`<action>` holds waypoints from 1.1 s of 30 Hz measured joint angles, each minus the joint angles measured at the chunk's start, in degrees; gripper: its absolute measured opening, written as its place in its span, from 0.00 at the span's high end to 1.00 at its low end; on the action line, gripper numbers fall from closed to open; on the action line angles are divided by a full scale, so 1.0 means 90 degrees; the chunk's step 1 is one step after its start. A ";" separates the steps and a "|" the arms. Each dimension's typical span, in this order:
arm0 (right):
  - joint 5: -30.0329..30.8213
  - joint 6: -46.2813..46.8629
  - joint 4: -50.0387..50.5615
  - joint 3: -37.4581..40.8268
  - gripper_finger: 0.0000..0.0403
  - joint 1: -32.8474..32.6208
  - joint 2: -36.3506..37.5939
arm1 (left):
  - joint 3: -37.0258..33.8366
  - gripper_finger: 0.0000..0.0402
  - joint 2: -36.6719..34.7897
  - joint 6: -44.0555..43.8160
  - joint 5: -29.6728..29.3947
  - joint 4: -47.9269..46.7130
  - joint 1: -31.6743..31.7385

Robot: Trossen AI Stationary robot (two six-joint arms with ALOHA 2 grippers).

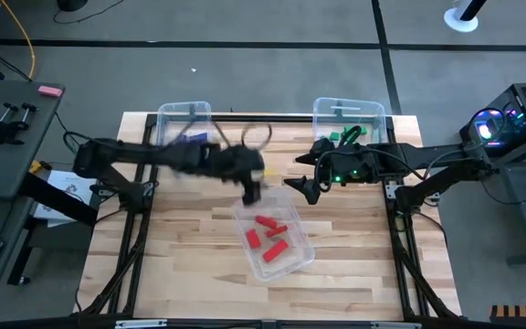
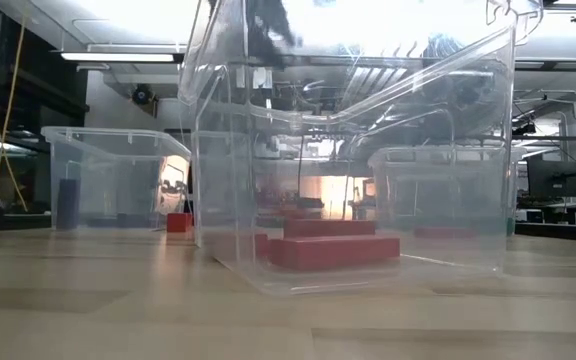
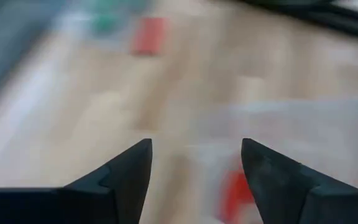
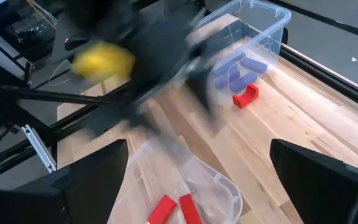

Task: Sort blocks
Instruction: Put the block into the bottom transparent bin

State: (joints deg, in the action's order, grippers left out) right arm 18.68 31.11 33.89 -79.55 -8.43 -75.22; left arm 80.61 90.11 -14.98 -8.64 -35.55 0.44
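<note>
A clear bin [image 1: 286, 260] at the table's middle holds several red blocks [image 1: 269, 236], also seen in the low view [image 2: 333, 247]. My left gripper [image 1: 252, 192] hangs open just above this bin's far edge, nothing between its fingers [image 3: 194, 146]. A lone red block [image 4: 245, 96] lies on the table beside the far-left bin [image 1: 185, 119], which holds blue blocks [image 4: 241, 65]. The far-right bin [image 1: 347, 114] holds green blocks [image 1: 350, 135]. My right gripper [image 1: 301, 187] hovers open, right of the left one, with nothing between its fingers [image 4: 199, 143].
The two arms' grippers stand close together over the table's middle. Bare wood lies near the front edge and on both sides of the centre bin. Beyond the table are a desk [image 1: 7, 119] on the left and equipment [image 1: 510, 119] on the right.
</note>
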 joint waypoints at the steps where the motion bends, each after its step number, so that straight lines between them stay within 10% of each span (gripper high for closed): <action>1: 0.0000 0.0001 0.0000 0.0000 0.03 0.0000 0.0000 | 0.0111 0.42 -0.0003 0.0019 -0.0315 -0.0290 0.0208; 11: 0.0068 0.0003 -0.0039 0.0000 0.03 0.0019 0.0000 | 0.0352 0.50 0.0750 0.0971 0.0207 -0.2530 0.2374; 19: 0.0291 0.0234 -0.0029 0.0000 0.03 0.0019 0.0000 | 0.1521 0.95 0.2275 0.1863 -0.0619 -0.3558 0.2405; 33: 0.0391 0.0272 -0.0029 0.0000 0.03 0.0015 0.0000 | 0.1789 1.00 0.3831 0.3232 -0.2233 -0.5072 0.2415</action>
State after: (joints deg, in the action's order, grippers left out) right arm 22.20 33.56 33.63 -79.55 -8.29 -75.22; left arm 96.71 124.58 14.11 -28.74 -81.19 22.17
